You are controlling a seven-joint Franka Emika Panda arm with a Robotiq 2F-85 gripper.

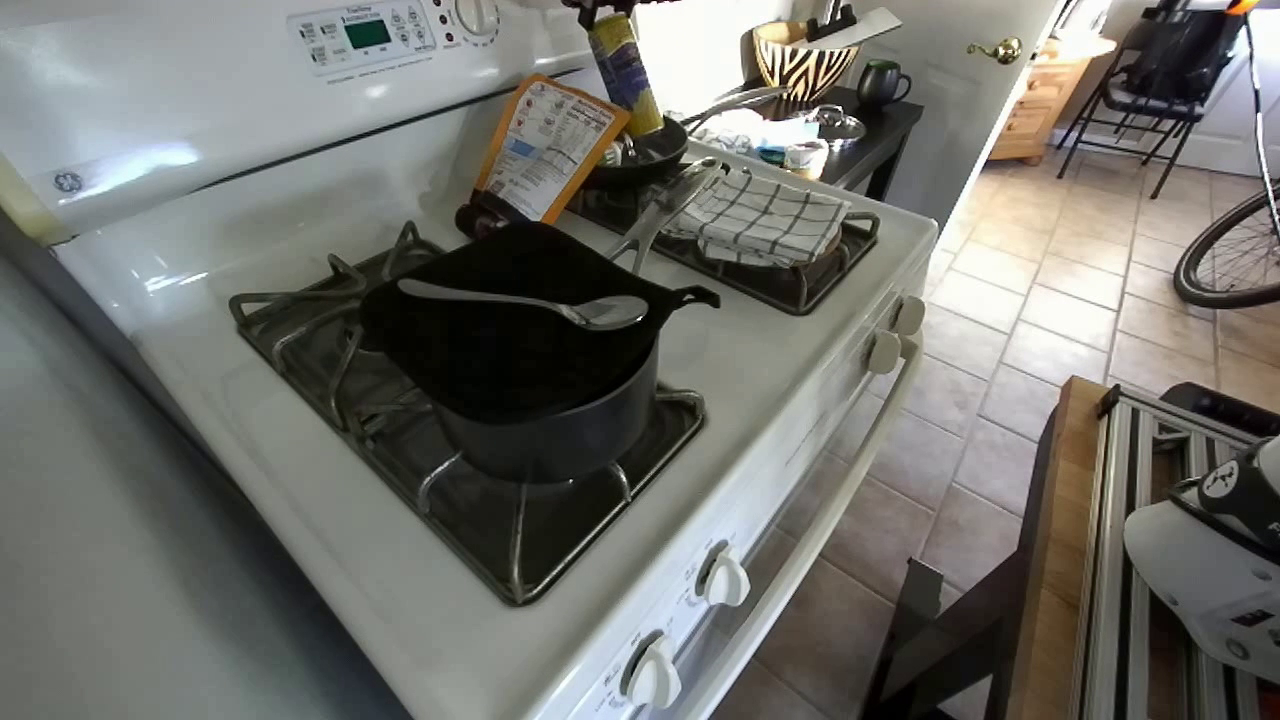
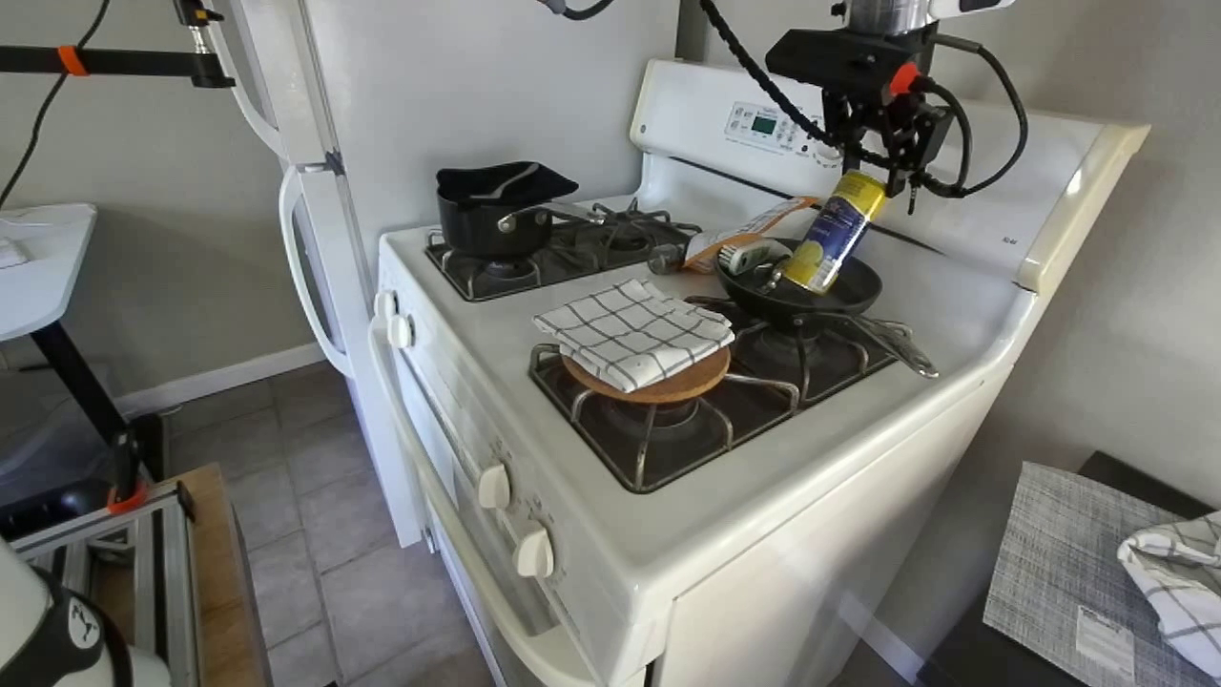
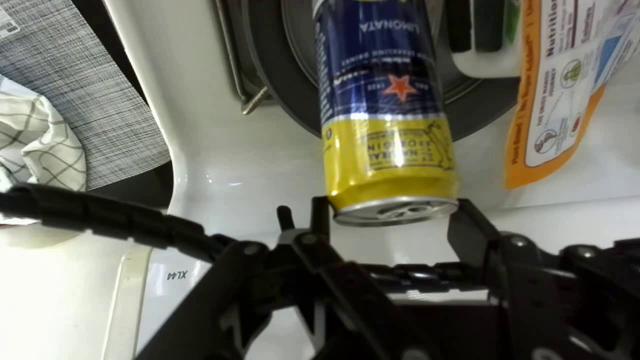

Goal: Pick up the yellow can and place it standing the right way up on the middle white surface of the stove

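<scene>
The yellow can is yellow at both ends with a dark blue middle band; it also shows in an exterior view and the wrist view. My gripper is shut on its top end, one finger on each side of the rim. The can is tilted, its lower end over the black frying pan; I cannot tell whether it touches the pan. The middle white surface is the bare strip between the two grate sets, also visible here. The white stove shows in all views.
A black pot with a dark cover and a spoon stands on one grate set. A checked cloth lies on a round cork trivet on the other. An orange-edged pouch leans at the back, beside the pan. The back panel rises behind.
</scene>
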